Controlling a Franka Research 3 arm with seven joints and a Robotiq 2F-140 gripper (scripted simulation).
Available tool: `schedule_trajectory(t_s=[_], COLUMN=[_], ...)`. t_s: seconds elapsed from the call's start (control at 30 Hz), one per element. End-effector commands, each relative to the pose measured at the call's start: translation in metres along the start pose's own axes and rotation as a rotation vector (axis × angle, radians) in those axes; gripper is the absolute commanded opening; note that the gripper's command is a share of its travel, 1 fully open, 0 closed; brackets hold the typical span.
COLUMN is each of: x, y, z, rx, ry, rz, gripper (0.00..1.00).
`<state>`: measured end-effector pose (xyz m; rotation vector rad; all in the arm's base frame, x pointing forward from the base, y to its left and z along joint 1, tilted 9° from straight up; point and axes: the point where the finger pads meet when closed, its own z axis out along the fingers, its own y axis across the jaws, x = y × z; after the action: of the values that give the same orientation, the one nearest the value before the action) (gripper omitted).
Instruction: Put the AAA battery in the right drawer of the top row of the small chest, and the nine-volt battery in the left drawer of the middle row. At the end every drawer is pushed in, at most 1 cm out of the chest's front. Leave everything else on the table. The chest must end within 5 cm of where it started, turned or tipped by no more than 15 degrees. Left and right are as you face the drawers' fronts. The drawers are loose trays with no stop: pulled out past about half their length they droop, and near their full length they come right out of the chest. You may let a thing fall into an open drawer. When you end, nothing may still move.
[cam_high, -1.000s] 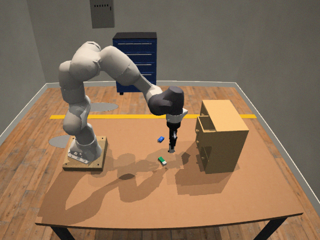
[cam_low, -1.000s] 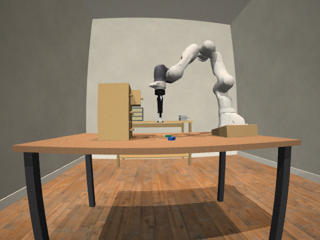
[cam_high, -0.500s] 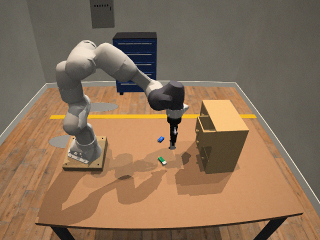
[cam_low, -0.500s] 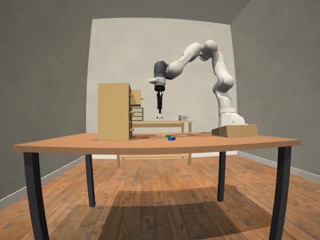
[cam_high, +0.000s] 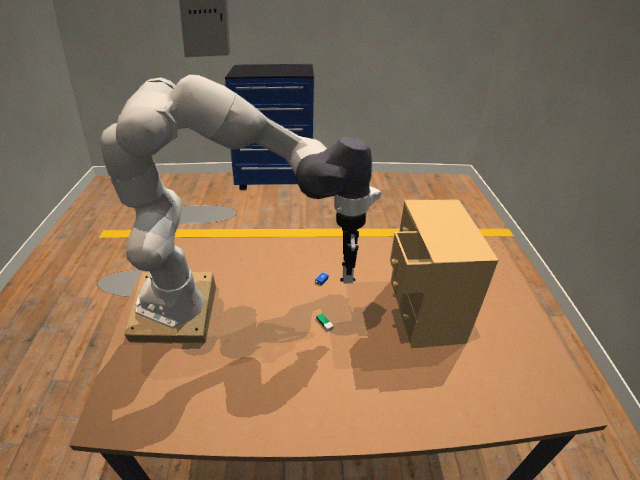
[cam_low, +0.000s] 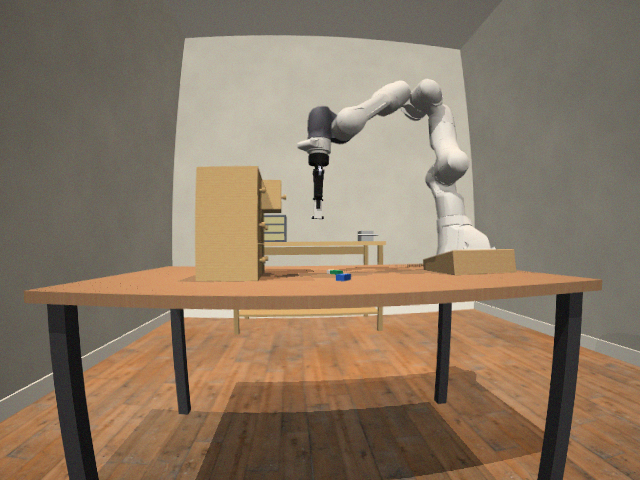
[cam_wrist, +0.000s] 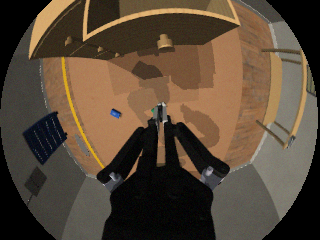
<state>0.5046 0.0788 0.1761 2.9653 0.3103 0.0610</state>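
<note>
My gripper (cam_high: 347, 277) (cam_low: 317, 216) (cam_wrist: 160, 112) points straight down, shut on the AAA battery; only its small dark ends (cam_high: 341, 280) (cam_low: 312, 217) stick out either side of the fingertips. It hangs high above the table, in front of the chest (cam_high: 449, 304) (cam_low: 227, 222) (cam_wrist: 55, 40), its tips slightly below the open drawer's bottom. The top right drawer (cam_high: 399, 253) (cam_low: 271, 195) (cam_wrist: 200, 30) is pulled partly out and looks level; part of its inside is hidden. The middle left drawer looks pushed in. The blue nine-volt battery (cam_high: 321, 279) (cam_low: 343, 277) (cam_wrist: 115, 113) lies on the table.
A green block with a white end (cam_high: 324, 321) (cam_low: 336, 271) lies on the table nearer the top camera than the nine-volt battery; the fingers partly hide it in the wrist view. The other drawers look pushed in, their knobs sticking out. The chest stands upright.
</note>
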Motion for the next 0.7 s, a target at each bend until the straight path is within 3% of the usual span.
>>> schedule_trajectory(t_s=[0.0,0.67], x=[-0.007,-0.005], y=[-0.001,-0.001], z=[-0.019,-0.113], rx=[0.001,0.001], ry=[-0.025,-0.025], rz=[-0.009,-0.009], gripper=[0.03,0.03])
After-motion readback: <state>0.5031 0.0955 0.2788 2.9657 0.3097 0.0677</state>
